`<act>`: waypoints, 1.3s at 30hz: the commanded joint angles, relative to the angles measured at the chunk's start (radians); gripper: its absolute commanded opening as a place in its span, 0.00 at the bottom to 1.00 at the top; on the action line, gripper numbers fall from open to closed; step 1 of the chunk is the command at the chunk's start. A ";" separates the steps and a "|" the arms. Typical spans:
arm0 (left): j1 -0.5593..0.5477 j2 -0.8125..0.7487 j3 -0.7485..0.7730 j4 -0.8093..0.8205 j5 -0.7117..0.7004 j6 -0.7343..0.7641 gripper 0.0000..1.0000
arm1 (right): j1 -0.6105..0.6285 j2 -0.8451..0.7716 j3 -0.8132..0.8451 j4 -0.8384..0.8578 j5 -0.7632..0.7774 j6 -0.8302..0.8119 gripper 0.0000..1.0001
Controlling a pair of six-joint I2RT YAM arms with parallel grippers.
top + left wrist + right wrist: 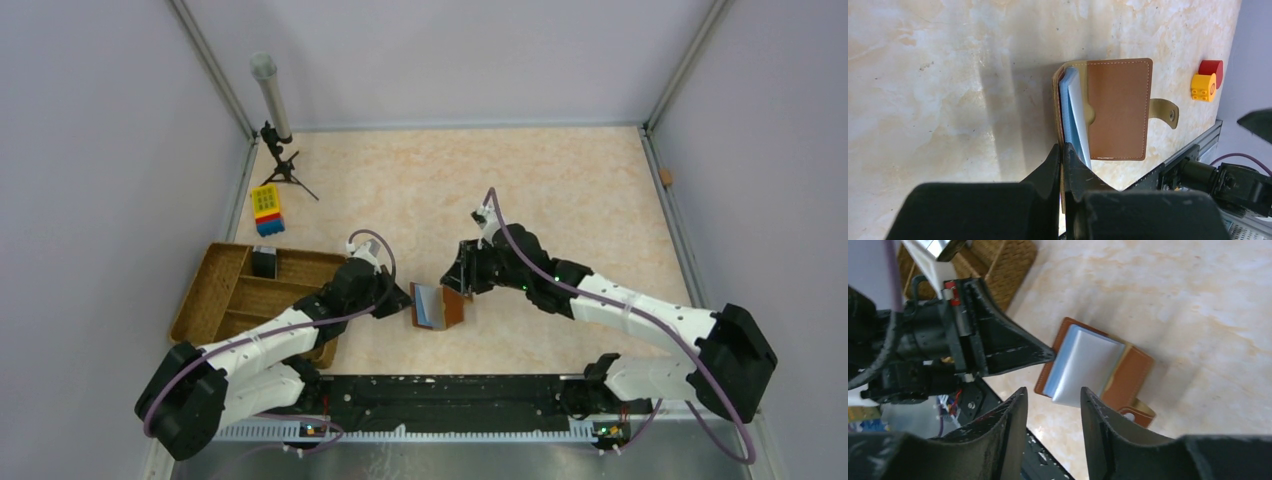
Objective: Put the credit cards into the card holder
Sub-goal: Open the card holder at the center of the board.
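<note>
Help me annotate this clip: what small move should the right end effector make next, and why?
Probably pinch and turn the card holder's plastic sleeves: they stand loose between its covers, the right end effector hovers open over them, and the left end effector clamps one cover.

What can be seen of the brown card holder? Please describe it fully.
The card holder is a small, flat wallet of tan-brown, leather-like material with pale stitching along its edges. A short strap with a snap sticks out from one side, unfastened. The holder is partly open, and glossy bluish-grey plastic card sleeves show between its covers. It is held up above the marbled table between the two arms. The left gripper is shut on the edge of one cover.
</note>
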 commanded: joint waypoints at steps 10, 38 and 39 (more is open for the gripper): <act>-0.002 -0.004 0.013 0.063 0.025 -0.010 0.00 | 0.122 0.259 0.065 0.217 -0.141 0.111 0.32; -0.002 -0.036 0.007 0.063 0.015 -0.034 0.00 | 0.146 0.418 0.004 0.195 0.114 0.201 0.12; -0.002 -0.035 0.005 0.063 0.015 -0.034 0.00 | 0.146 0.417 0.003 0.189 0.122 0.199 0.12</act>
